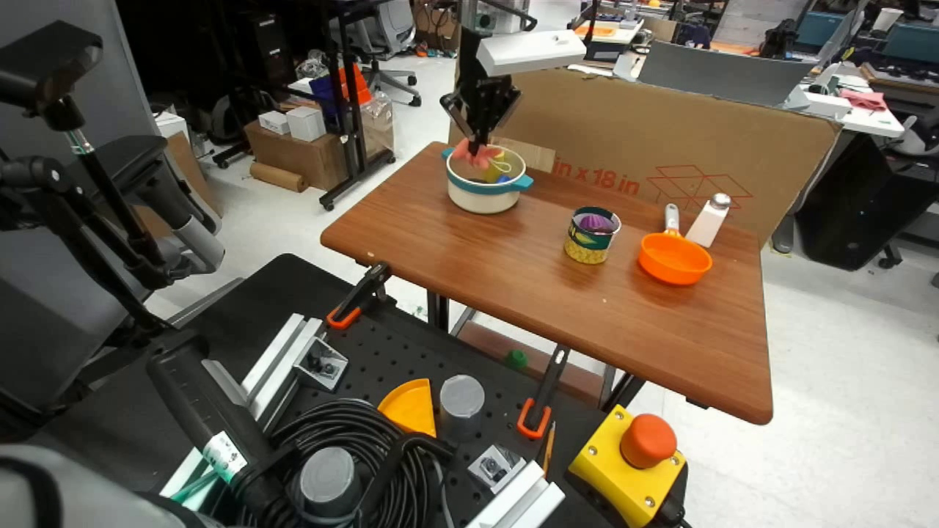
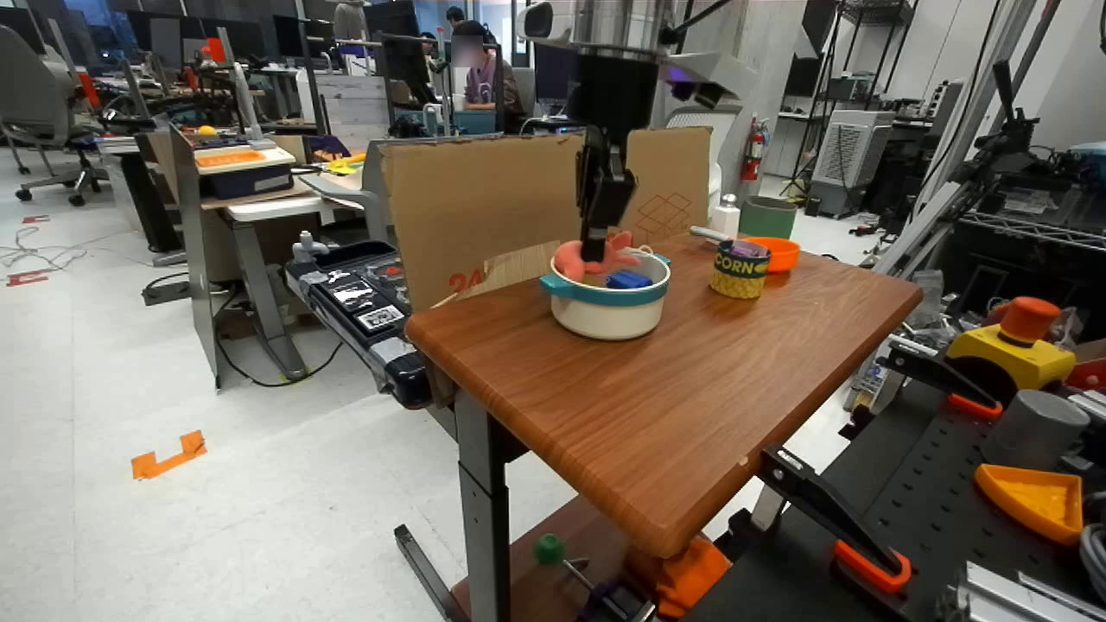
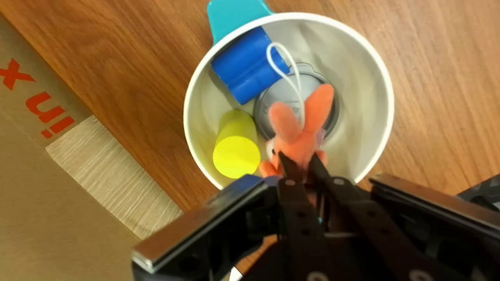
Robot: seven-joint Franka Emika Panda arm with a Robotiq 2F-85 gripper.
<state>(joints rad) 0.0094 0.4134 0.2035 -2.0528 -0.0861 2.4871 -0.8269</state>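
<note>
My gripper [image 3: 297, 157] is shut on an orange-pink plush bunny [image 3: 295, 142], pinching its body between the two fingertips. A white cord loop rises from the bunny's head. The bunny is over and partly within the mouth of a cream pot [image 3: 384, 97] with teal handles. Inside the pot are a blue cylinder [image 3: 250, 64], a yellow cylinder [image 3: 236, 156] and a grey round lid-like disc [image 3: 289, 91] on the bottom. In both exterior views the gripper [image 1: 478, 143] [image 2: 594, 246] points down at the pot [image 1: 484, 199] [image 2: 607, 320], with the bunny [image 1: 461, 152] [image 2: 568, 259] at rim height.
On the wooden table [image 1: 506, 253] stand a corn can [image 1: 589, 242] with a purple thing inside, an orange pan [image 1: 675, 264] and a white shaker [image 1: 708, 222]. A cardboard sheet [image 1: 660, 132] stands along the far edge, close behind the pot. Clamps [image 1: 546, 389] grip the near edge.
</note>
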